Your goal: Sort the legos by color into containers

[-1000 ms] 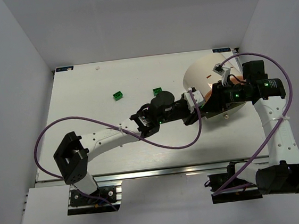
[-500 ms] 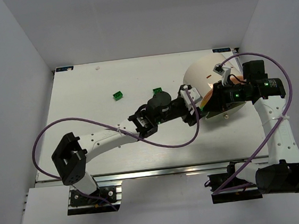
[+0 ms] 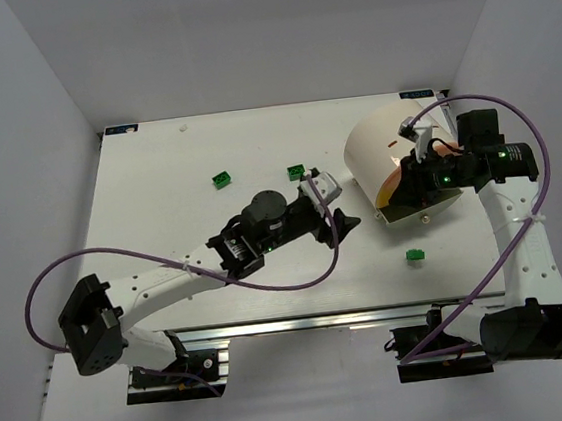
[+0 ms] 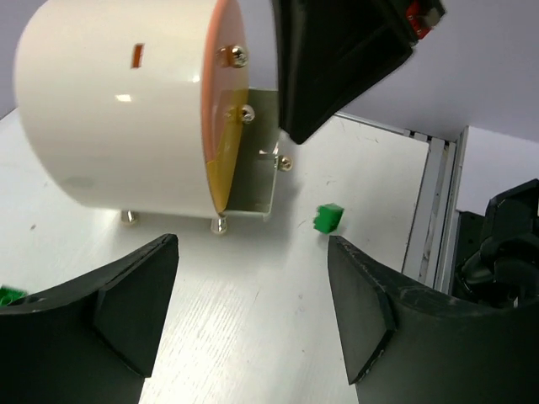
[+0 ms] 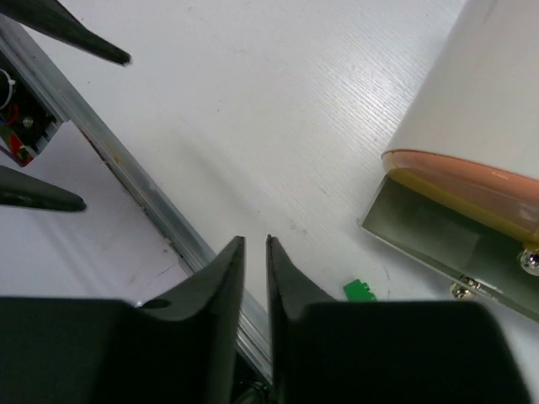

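Pulling back: the left arm has gone away from the tub (image 3: 373, 146) and now stands over the middle of the tabletop (image 3: 154, 153), well apart from the tub's orange face (image 4: 221, 109).
Left gripper: the left gripper (image 4: 253, 242) has gone from closed to wide open, and there is nothing between its fingers.
New thing: a green brick (image 3: 415, 255) now lies near the front edge of the tabletop, toward the right front corner. It is in front of the tub and does not touch it. A moment ago it was not on the tabletop.
Right gripper: the right gripper (image 5: 254, 244) hangs beside the orange face. Its fingers have narrowed to a thin slit and hold nothing.
Other bricks: one more green brick (image 3: 221, 180) and another (image 3: 296, 172) lie left of the tub, in the back half of the tabletop. Neither has moved.
Tub: it lies on its side near the right edge, in the back half, at the same place as before. Its inside is not visible.
Meaning: the released brick seems to have fallen outside the tub, so this drop probably does not count. All three green bricks are out on the tabletop. No purple or orange brick is visible.
Next need: probably the brick near the front edge must be picked up again.
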Available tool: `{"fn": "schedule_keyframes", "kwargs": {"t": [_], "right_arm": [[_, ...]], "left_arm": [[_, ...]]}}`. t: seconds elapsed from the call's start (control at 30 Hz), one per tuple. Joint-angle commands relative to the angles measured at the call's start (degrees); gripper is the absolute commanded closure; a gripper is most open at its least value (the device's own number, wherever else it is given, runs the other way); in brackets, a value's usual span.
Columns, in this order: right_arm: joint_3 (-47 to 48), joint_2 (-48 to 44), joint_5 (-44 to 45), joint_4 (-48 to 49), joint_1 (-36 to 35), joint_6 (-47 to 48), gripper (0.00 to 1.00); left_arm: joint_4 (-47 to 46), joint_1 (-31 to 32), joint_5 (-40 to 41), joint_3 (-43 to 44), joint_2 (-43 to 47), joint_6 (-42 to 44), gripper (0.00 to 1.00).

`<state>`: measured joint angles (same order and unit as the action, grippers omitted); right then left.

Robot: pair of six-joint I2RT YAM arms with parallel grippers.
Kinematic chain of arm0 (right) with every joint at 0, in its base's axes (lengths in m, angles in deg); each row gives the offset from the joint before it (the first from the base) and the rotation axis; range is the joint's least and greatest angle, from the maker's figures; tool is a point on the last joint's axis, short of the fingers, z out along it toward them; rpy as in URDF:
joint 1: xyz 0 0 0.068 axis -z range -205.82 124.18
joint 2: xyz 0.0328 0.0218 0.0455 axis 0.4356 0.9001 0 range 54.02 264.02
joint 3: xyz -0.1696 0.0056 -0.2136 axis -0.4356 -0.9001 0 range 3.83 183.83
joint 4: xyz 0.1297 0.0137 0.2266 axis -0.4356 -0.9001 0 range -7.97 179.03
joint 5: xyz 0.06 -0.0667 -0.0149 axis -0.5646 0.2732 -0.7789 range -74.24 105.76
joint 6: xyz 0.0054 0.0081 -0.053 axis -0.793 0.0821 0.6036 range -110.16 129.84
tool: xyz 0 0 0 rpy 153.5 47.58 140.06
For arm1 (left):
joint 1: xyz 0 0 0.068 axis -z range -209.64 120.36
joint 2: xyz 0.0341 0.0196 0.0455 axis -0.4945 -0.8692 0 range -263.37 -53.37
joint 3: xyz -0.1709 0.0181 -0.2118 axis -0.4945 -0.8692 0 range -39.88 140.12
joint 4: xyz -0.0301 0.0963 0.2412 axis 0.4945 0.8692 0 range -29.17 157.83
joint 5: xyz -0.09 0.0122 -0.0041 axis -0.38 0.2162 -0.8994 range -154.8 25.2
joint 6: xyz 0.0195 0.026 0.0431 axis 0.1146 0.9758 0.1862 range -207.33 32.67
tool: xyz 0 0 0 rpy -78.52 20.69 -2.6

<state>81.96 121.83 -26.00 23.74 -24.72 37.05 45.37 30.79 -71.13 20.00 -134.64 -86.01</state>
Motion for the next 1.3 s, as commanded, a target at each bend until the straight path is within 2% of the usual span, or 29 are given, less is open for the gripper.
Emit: {"fn": "schedule_keyframes", "kwargs": {"t": [0.0, 0.07, 0.17, 0.27, 0.4, 0.43, 0.47, 0.5, 0.6, 0.63, 0.77, 1.03, 1.27], "right_arm": [[0.5, -1.0, 0.8, -2.6, 0.0, 7.1, 0.70], [-2.1, -2.3, 2.4, -3.3, 0.2, 12.4, 0.58], [-4.4, -3.6, 4.0, -3.9, 0.1, 15.9, 0.52], [-4.6, -3.2, 7.4, -4.6, 0.1, 16.4, 0.48], [-5.3, -2.2, 17.3, -9.3, 0.4, 19.6, 0.44], [-6.3, -3.5, 18.7, -9.8, 0.3, 20.2, 0.39], [-9.2, -4.7, 20.3, -9.8, 0.3, 21.9, 0.36], [-10.9, -6.1, 23.2, -9.8, 0.3, 23.3, 0.34], [-18.1, -12.6, 28.0, -8.9, 0.1, 27.0, 0.29], [-19.5, -13.7, 28.8, -8.9, 0.2, 27.6, 0.28], [-24.9, -16.0, 32.9, -6.3, 0.4, 25.5, 0.24], [-30.8, -11.4, 38.7, 1.7, 0.3, 12.2, 0.17], [-33.0, -7.1, 37.0, 8.8, 0.3, 4.1, 0.13]], "left_arm": [[0.3, -0.6, 4.2, -3.1, 5.4, -4.0, 0.19], [0.8, -0.6, 7.6, -5.6, 8.0, -6.9, 0.19], [2.5, -0.6, 10.6, -8.0, 10.3, -10.9, 0.21], [8.4, -1.1, 14.3, -7.8, 10.6, -17.2, 0.25], [15.1, -2.8, 16.0, -5.5, 9.1, -24.3, 0.48], [15.1, -2.8, 15.4, -5.7, 9.0, -25.8, 0.54], [15.1, -3.4, 14.6, -6.2, 9.3, -26.6, 0.55], [15.0, -3.4, 14.2, -7.5, 9.6, -27.5, 0.55], [12.7, -3.9, 13.5, -10.5, 11.0, -30.2, 0.39], [12.3, -3.9, 13.4, -11.1, 11.4, -30.6, 0.37], [11.5, -4.4, 13.1, -12.9, 13.1, -30.9, 0.27], [10.5, -5.5, 11.4, -17.1, 16.1, -30.9, 0.23], [12.5, -6.6, 9.3, -15.7, 15.4, -28.2, 0.22]]}}
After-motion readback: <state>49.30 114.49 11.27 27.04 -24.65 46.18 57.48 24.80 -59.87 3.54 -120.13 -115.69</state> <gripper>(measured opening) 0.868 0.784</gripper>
